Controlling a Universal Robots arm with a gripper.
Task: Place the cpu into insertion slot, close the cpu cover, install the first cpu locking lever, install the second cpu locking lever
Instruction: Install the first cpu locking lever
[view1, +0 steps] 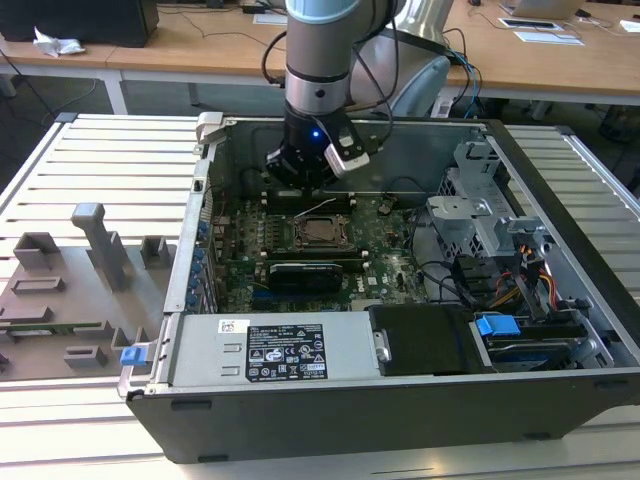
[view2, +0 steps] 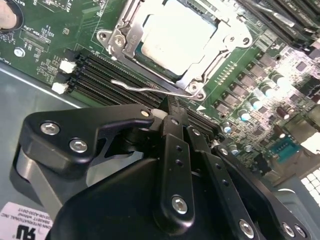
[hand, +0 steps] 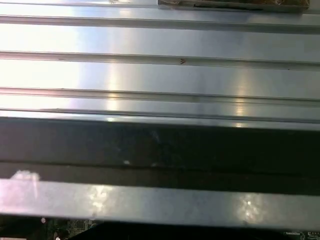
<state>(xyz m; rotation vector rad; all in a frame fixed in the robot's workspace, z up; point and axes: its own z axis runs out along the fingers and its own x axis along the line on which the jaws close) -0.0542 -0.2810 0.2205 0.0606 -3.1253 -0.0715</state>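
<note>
**Pincer narrow at socket edge; cpu seated under cover**

- Pincer (view2: 172, 111): fingertips drawn together, nothing between them. In the exterior view it hangs low inside the open case (view1: 400, 400), just behind the socket.
- Lever (view2: 150, 85): thin silvery wire, just ahead of the fingertips in the second wrist view. It runs along the nearest socket edge, over the black memory slots (view2: 95, 75). Contact with the tips: cannot tell. In the exterior view a pale wire rises from the socket toward the pincer, so this lever is not down flat.
- Cover (view2: 121, 40): lying down over the slot (view2: 152, 65), framing the chip.
- Cpu (view2: 175, 37): in the slot, pale metal top showing through the cover's window.
- Board (view2: 50, 45): green, flat on the case floor.
- Case sits on a grooved metal table (view1: 100, 160).
</note>
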